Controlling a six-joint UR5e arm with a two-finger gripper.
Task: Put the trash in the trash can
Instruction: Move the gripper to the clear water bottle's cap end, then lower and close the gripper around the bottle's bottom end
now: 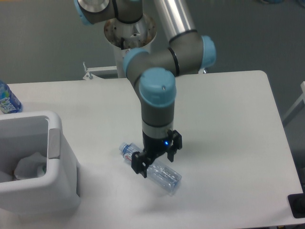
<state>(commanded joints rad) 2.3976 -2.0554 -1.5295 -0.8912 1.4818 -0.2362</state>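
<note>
Jaws are standing spread, straddling the middle of the crushed bottle point(151, 166) lying on the table point(228, 119); gripper point(157, 161) is not visibly pinching yet. Bottle is looking light, thin-walled, slick and springy, so a mid-body hold across its width is seeming safest. Wrapper point(29, 167) is sitting inside the trash can point(57, 183) at left. Blue-label bottle point(7, 99) is standing behind.

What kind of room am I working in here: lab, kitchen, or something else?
Most likely a robotics lab: a bare white table, a pedestal-mounted arm with its gripper over a crushed bottle, a white bin, and plain grey flooring.
</note>
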